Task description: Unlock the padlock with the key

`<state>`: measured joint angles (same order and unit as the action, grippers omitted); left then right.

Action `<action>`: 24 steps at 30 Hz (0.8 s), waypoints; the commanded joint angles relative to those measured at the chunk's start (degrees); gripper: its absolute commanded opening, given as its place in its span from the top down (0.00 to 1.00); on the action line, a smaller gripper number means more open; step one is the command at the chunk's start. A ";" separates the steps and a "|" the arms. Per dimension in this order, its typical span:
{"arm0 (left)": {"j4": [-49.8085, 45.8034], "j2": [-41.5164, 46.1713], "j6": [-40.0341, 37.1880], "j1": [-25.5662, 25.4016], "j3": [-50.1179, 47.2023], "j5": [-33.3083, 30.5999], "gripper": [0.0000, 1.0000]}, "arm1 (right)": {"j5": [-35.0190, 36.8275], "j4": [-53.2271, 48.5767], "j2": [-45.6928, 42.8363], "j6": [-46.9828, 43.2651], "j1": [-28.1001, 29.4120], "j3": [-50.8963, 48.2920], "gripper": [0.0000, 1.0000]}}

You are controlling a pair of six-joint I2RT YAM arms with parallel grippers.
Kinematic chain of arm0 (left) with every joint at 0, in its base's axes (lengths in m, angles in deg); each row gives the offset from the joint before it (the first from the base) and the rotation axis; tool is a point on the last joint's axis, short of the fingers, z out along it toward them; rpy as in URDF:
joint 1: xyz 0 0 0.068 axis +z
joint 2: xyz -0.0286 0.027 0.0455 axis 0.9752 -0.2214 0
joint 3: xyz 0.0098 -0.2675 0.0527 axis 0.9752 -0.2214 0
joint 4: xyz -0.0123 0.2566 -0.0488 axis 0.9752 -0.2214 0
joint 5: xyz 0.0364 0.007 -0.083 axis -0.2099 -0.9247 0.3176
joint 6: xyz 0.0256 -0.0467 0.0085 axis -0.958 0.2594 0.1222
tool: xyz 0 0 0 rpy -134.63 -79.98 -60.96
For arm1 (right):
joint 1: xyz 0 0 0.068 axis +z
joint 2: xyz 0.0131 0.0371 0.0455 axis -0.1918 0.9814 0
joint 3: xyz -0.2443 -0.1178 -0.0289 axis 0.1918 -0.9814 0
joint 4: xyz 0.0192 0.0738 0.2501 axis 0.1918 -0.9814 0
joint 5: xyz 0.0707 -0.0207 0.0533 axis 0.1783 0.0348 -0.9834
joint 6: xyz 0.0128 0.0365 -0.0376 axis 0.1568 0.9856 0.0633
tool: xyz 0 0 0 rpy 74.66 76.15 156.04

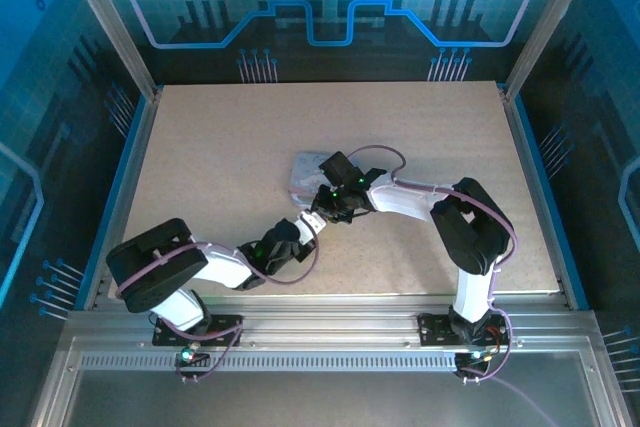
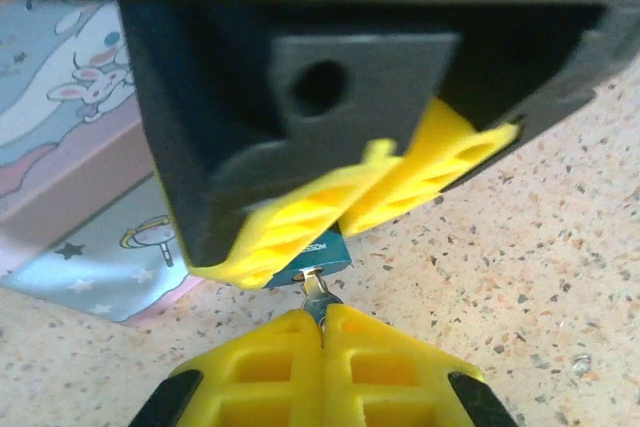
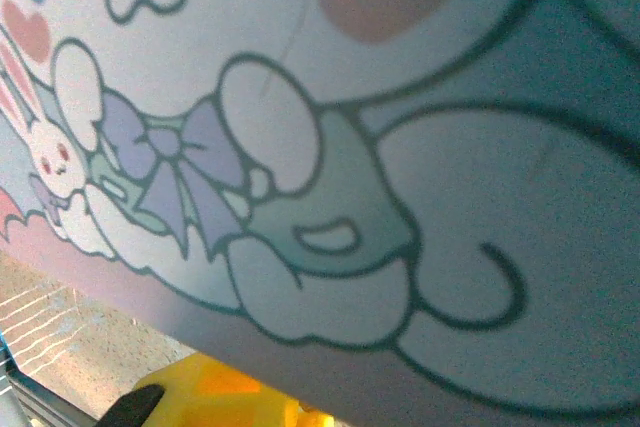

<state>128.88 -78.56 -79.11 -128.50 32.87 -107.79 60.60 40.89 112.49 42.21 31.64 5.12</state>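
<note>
Nearest the left wrist camera: left gripper [image 2: 322, 319] clamped on small thin metal key [image 2: 316, 290] | just beyond: tiny blue-silver metal padlock [image 2: 325, 247] touching key tip, pinched by right gripper [image 2: 350, 212] over speckled surface [image 2: 520, 267] | farther left: pale cartoon-printed rectangular tin [image 2: 70, 197]

We log two arms: left arm [image 1: 215, 267], right arm [image 1: 415, 202], white shells, black joints, purplish cables [image 1: 495, 217] looped alongside, small green lights [image 1: 333, 190]. Left end effector [image 2: 322, 315] fingers [image 2: 265, 372] yellow (lattice-moulded), black-backed.

Bright, even light (wrist close-ups blurred).
</note>
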 commanded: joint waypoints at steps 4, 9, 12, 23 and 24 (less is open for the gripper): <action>4.65 -0.58 -12.70 -5.74 3.46 -4.59 1.00 | -9.92 1.02 2.49 3.23 2.01 0.92 1.00; -5.18 5.57 -0.82 -0.80 3.22 6.69 0.75 | -10.17 2.33 2.42 3.49 1.91 0.32 1.00; -5.64 9.14 8.36 3.26 0.58 14.45 0.55 | -9.98 2.79 2.01 3.55 1.86 -0.25 1.00; -6.54 14.47 34.27 21.46 -4.23 41.88 0.46 | -9.49 3.39 1.02 3.53 1.17 -1.66 1.00; -6.08 14.48 35.86 22.79 -4.42 43.74 0.45 | -9.59 3.68 0.89 3.64 1.08 -1.92 1.00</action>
<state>121.45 -65.00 -52.84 -109.05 29.70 -74.32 55.60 46.75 112.75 44.51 31.97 4.81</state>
